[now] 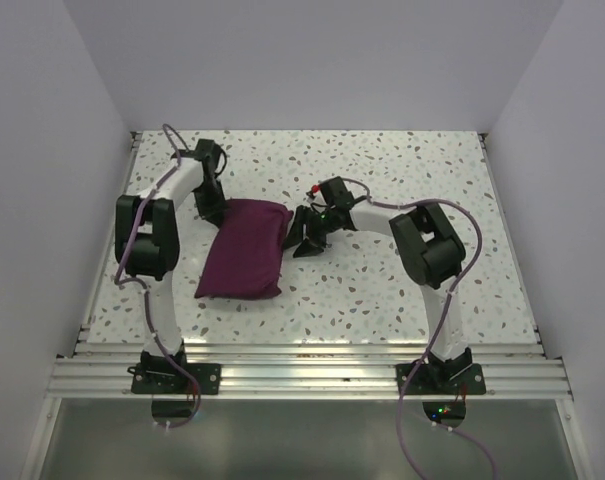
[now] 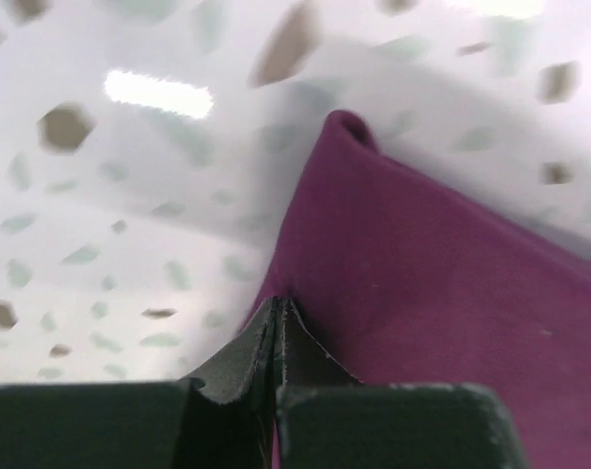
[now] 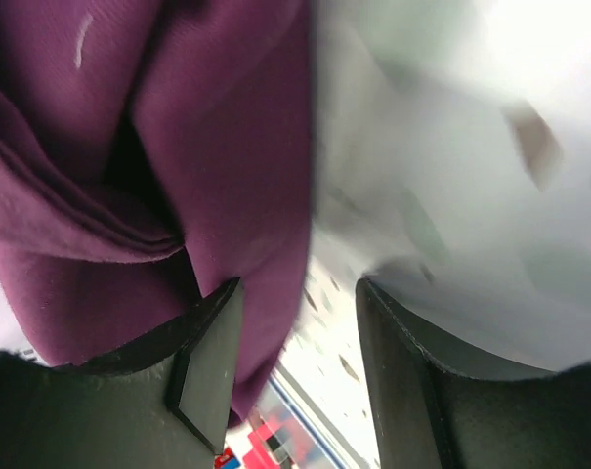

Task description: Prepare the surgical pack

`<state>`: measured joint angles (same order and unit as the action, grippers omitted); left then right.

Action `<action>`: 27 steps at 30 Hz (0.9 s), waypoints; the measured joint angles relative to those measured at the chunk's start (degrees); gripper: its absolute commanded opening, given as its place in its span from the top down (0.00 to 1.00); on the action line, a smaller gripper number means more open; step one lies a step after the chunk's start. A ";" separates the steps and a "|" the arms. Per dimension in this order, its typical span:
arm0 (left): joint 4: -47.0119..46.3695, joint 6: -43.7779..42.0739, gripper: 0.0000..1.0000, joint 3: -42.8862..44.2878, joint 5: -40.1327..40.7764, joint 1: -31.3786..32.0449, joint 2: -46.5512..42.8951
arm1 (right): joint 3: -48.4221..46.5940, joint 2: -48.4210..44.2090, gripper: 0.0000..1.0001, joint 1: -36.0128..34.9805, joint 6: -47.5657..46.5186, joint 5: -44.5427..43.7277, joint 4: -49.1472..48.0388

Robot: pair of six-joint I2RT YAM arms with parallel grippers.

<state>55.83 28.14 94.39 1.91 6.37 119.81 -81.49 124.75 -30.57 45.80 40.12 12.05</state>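
Alu rails (image 1: 312, 375) run along the near edge w/ both arm bases bolted on. The left arm (image 1: 147, 240) base is at 7 o'clock of the top view, the right arm (image 1: 430, 245) base at 5. A purple cable (image 1: 444, 312) loops down the right arm to its base.

Past the rails is a white speckled table (image 1: 402, 300). On it lies the surgical pack (image 1: 244, 250), a wrapped maroon cloth bundle, roughly rect. It lies flat toward 9 o'clock of table centre, long axis near-far w/ a slight tilt.

Next out, the right gripper (image 1: 300, 238) is at the pack's 3 o'clock edge, a bit toward the far end, touching or just beside it. On the right wrist cam the gripper (image 3: 300, 285) has its fingers (image 3: 209, 366) part open. Folded layers of the pack (image 3: 100, 186) sit against one finger and a cloth edge hangs into the gap. Nothing is clamped.

Further out, the left gripper (image 1: 210, 205) is at the pack's 11 o'clock corner. On the left wrist cam the gripper (image 2: 277, 311) has its fingers (image 2: 232, 366) pressed together, tips right at the edge of the pack (image 2: 432, 313). A rolled corner sticks up at 12 o'clock of that frame. Can't tell if any cloth is nipped btwn the tips.

Farthest are plain white walls (image 1: 312, 70) on three sides.
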 measured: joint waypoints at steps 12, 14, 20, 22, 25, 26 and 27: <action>1.33 -0.83 0.57 3.93 6.75 5.70 -5.40 | 11.06 -12.07 0.46 6.43 -1.01 -3.45 0.96; 1.46 -0.92 0.53 3.02 7.08 6.01 -10.01 | 11.89 -13.81 0.46 6.21 -0.76 -3.63 0.46; 0.61 -2.32 0.49 4.96 5.44 15.10 -18.99 | 14.49 -15.21 0.46 5.60 2.91 -3.17 -3.96; 0.24 -2.34 0.48 5.29 5.25 19.43 -18.67 | 15.37 -15.21 0.46 5.57 4.44 -3.19 -5.20; 0.46 -2.21 0.48 5.27 5.79 26.80 -16.70 | 15.96 -15.21 0.49 5.57 5.84 -3.37 -6.21; 0.50 -2.19 0.48 5.27 5.95 28.24 -16.13 | 16.00 -15.23 0.51 5.57 6.12 -3.45 -6.45; 0.68 -2.14 0.48 5.29 6.49 30.10 -15.13 | 16.09 -15.28 0.52 5.57 6.36 -3.58 -6.64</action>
<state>56.51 26.00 99.68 8.40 36.47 104.68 -65.41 109.47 -24.99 52.16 36.53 5.41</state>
